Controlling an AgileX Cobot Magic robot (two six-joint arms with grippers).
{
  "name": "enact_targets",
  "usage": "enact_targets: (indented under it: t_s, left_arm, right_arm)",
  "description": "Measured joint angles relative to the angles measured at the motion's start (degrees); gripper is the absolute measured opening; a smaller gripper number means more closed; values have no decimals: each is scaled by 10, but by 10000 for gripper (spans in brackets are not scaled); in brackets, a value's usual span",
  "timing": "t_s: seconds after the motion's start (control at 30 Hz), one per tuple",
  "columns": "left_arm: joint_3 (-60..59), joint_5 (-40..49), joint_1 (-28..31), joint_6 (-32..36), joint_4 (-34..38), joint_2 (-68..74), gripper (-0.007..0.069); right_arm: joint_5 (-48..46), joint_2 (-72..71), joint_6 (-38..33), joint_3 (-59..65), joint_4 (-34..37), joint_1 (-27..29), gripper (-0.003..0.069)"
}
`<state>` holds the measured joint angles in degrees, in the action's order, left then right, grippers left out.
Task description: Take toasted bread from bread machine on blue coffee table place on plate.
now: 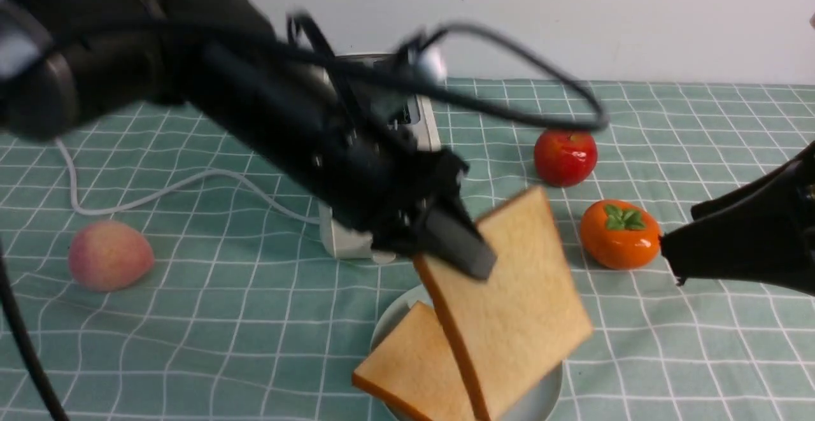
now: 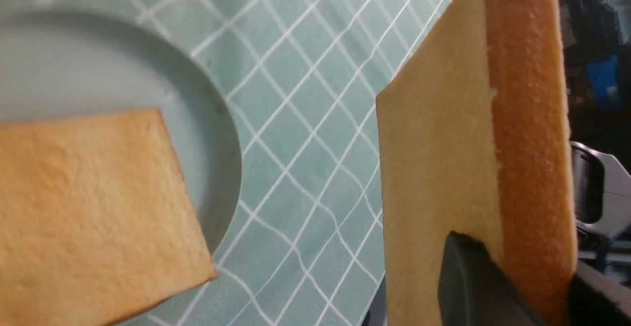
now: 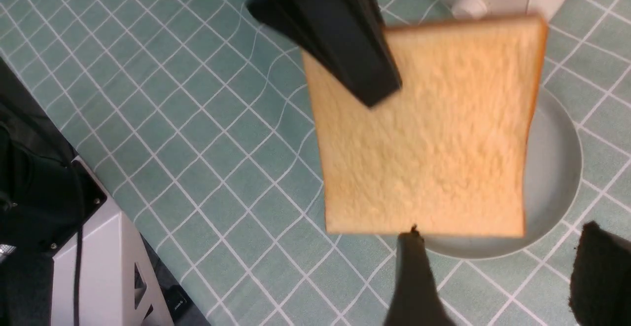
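Over the round pale-green plate (image 1: 391,319): a firm pinch

My left gripper (image 1: 468,249) clamps a corner of a golden square toast slice (image 1: 516,306), its lower edge seemingly clear of the second toast slice (image 1: 414,370), which overhangs the plate's left rim. My right gripper (image 3: 503,271) has its fingers apart, empty. Bare teal gridded tablecloth (image 1: 223,319) opens leftward.
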<state>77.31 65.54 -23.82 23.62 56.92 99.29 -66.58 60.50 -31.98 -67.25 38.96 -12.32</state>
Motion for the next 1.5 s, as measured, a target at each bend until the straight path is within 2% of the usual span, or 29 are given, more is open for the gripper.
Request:
enact_targets:
  t_s: [0.17, 0.27, 0.43, 0.5, 0.53, 0.57, 0.6, 0.7, 0.73, 0.9, 1.07, 1.13, 1.17, 1.27, 1.37, 1.43, 1.47, 1.5]
  left_arm:
    - [-70, -109, 0, -2, 26, 30, 87]
    - [-71, -142, 0, -2, 39, 36, 127]
    - [-71, -210, 0, -2, 30, 37, 333]
    - [-66, -240, 0, -3, 12, 37, 465]
    - [-64, -243, 0, -3, 10, 37, 477]
    - [-50, -246, 1, -7, -16, 38, 580]
    - [-39, -244, 1, -16, -33, 38, 618]
    - [-14, -227, 1, -44, -80, 38, 653]
    - [9, -206, 1, -74, -120, 38, 659]
    - [71, -111, 1, -205, -229, 20, 627]
    - [88, -52, 1, -239, -279, -67, 547]
    - [89, -44, 1, -240, -286, -93, 526]
    - [89, -30, 1, -240, -294, -128, 494]
    - [76, -17, 1, -242, -294, -185, 427]
    - [34, -8, 1, -243, -278, -255, 316]
    - [-13, -5, 1, -244, -271, -303, 225]
    - [-23, -5, 1, -244, -270, -313, 206]
    - [-60, -3, 1, -249, -268, -348, 140]
  right_arm:
    - [0, 0, 0, 0, 0, 0, 417]
    - [-3, 0, 0, 0, 0, 0, 417]
    - [-2, 0, 5, 0, 0, 0, 417]
    - [-2, 0, 19, 0, -2, 0, 417]
    - [-2, 0, 22, 0, -4, 0, 417]
    - [1, 0, 40, 0, -14, 0, 415]
    - [3, 0, 50, 0, -22, 0, 411]
    - [9, 0, 81, 0, -45, 0, 395]
    - [10, 0, 104, 0, -64, 0, 375]
    - [18, -23, 197, 27, -118, 0, 215]
    - [78, -132, 216, 128, -136, 0, 1]
    - [114, -175, 197, 160, -145, 0, -15]
    - [164, -227, 161, 214, -157, 0, -19]
    - [253, -306, 124, 290, -161, 0, -19]
    - [347, -377, 118, 378, -160, 0, -19]
    - [386, -423, 118, 430, -156, 0, -18]
    - [389, -427, 118, 430, -156, 0, -18]
    - [403, -452, 117, 457, -156, 0, -18]
